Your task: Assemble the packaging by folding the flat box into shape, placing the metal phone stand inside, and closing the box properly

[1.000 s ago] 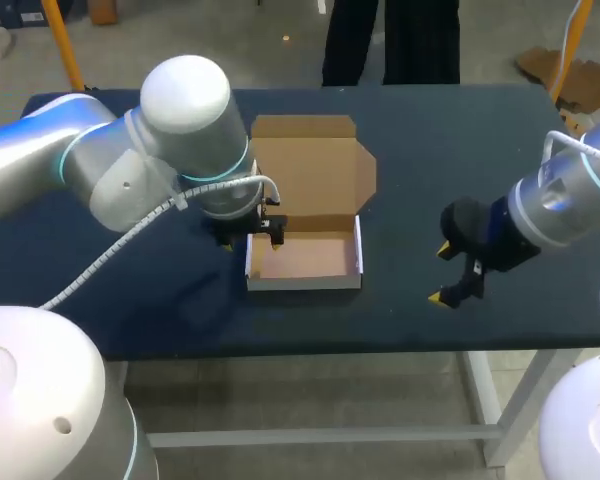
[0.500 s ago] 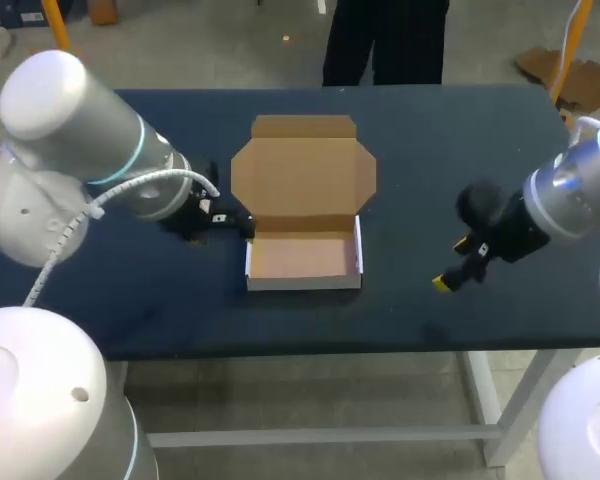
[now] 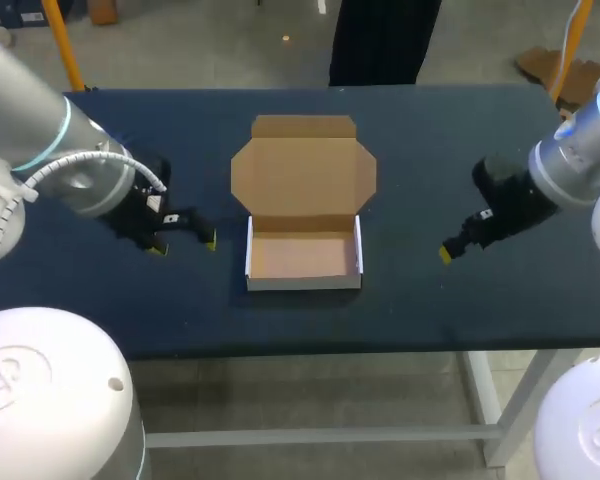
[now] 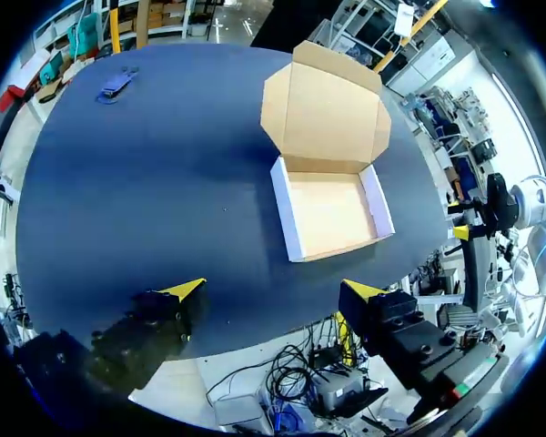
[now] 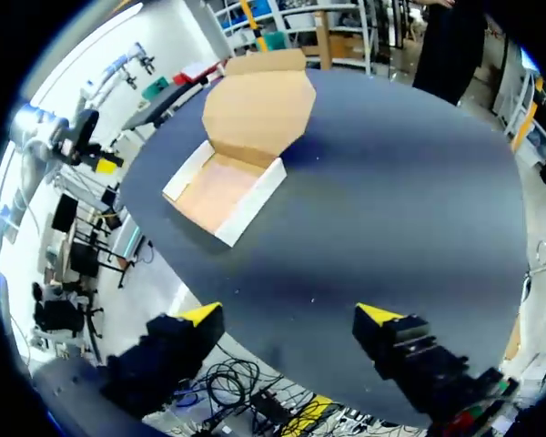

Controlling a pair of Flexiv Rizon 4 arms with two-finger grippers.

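While the left pincer (image 3: 184,246) gapes, the box (image 3: 303,258) lies near it.

Matt brown cardboard box (image 3: 303,215); dark matt cloth-like table (image 3: 420,160).

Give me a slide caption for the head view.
Open, empty box centred on table; left gripper and right gripper flank it, both open, holding nothing.
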